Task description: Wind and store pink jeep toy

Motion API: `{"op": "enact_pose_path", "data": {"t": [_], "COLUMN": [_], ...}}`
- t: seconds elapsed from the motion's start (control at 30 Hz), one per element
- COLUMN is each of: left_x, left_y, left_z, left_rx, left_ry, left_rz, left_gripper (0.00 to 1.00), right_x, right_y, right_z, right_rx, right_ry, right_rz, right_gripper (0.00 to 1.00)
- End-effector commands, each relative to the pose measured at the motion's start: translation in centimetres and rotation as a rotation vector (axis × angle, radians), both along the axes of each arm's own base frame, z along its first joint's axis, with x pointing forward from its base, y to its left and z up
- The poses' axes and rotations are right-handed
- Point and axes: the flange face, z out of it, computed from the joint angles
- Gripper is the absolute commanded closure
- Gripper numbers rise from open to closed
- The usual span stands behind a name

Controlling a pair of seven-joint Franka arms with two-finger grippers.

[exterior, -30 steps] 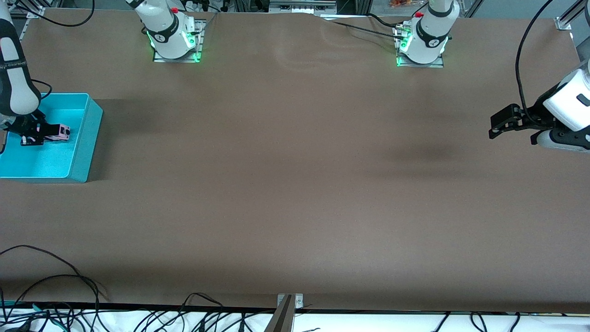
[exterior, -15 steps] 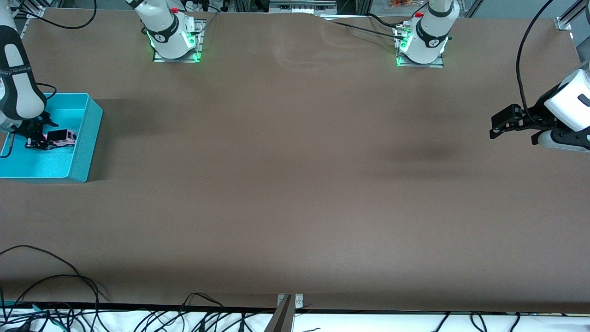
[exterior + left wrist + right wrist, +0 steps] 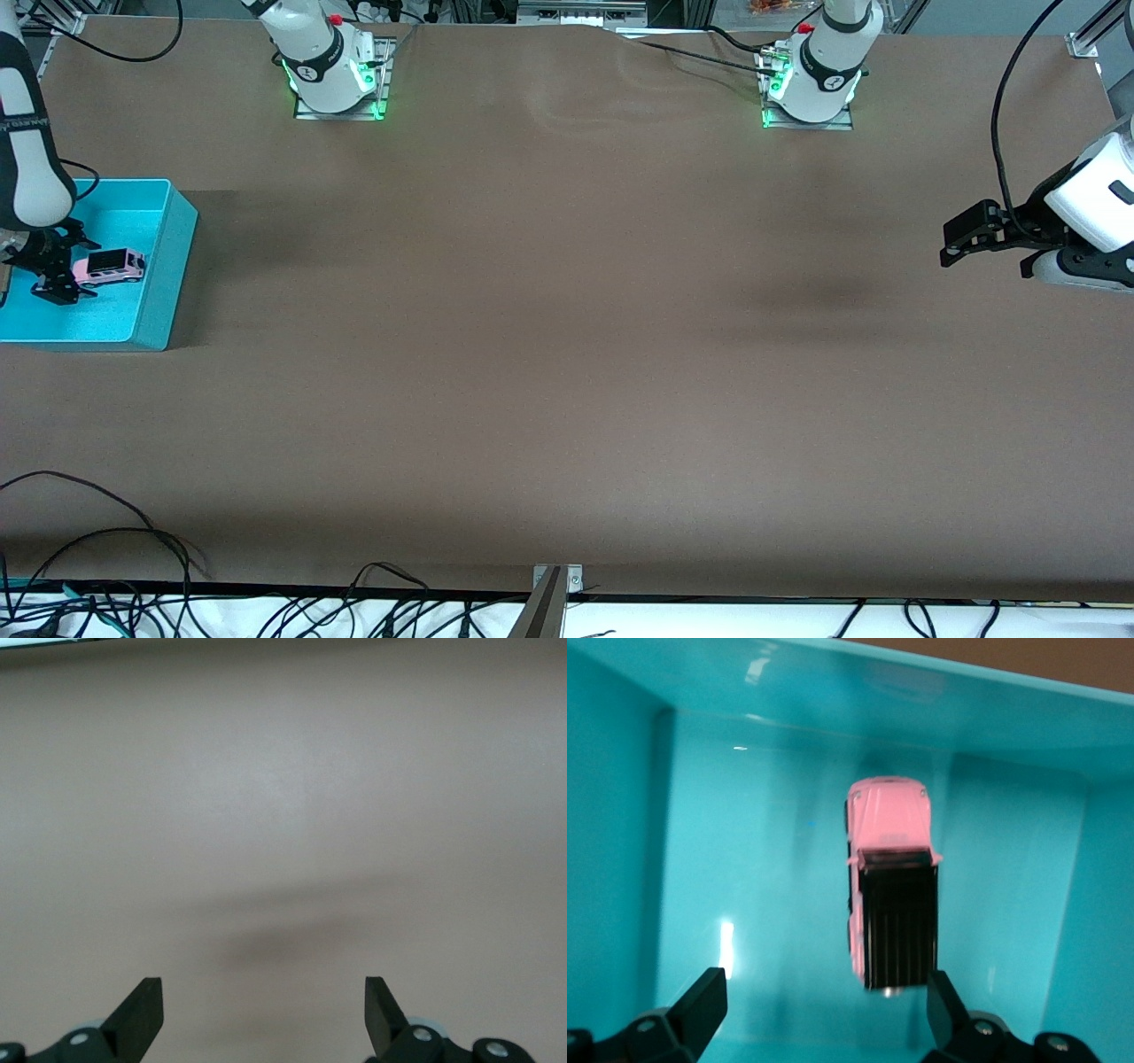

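Observation:
The pink jeep toy (image 3: 109, 265) with its black roof lies on the floor of the turquoise bin (image 3: 164, 266) at the right arm's end of the table. It also shows in the right wrist view (image 3: 890, 881), free of the fingers. My right gripper (image 3: 53, 276) is open and empty, well above the bin floor beside the jeep; in the right wrist view (image 3: 824, 1010) its fingertips stand wide apart. My left gripper (image 3: 961, 241) is open and empty, held over the bare table at the left arm's end, where that arm waits; the left wrist view (image 3: 264, 1014) shows only brown table.
The brown table top (image 3: 567, 354) spreads between the two arms. Cables (image 3: 106, 585) lie along the table's edge nearest the front camera. The arm bases (image 3: 332, 71) stand at the edge farthest from that camera.
My right gripper has opened and let go of the pink jeep toy, which now rests upright on the bin floor. The gripper has drawn back a little. The left arm has not moved.

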Motion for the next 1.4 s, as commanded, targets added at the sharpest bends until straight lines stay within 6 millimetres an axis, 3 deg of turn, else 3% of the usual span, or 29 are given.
{"op": "enact_pose_path", "data": {"t": [0.0,0.23,0.63,1.0,1.37], "left_x": [-0.2,-0.2,-0.3,-0.3,-0.3], "left_y": [-0.1,-0.2,-0.2,-0.6,-0.4], "left_z": [0.8,0.8,0.9,0.9,0.9], "left_rx": [0.007,0.007,0.009,0.006,0.008], "left_ry": [-0.016,-0.016,-0.016,-0.016,-0.016], "left_rz": [-0.023,-0.024,-0.024,-0.03,-0.027], "left_gripper": [0.0,0.0,0.0,0.0,0.0], "right_x": [0.5,1.7,3.5,5.6,7.3], "right_y": [1.2,2.6,7.1,14.8,22.4], "right_z": [5.4,9.0,14.9,18.9,26.4], "right_rx": [0.014,-0.077,-0.112,-0.098,0.055], "right_ry": [-0.026,0.008,-0.049,-0.034,-0.015], "right_rz": [0.042,0.174,0.517,0.911,1.012], "right_gripper": [0.0,0.0,0.0,0.0,0.0]}}
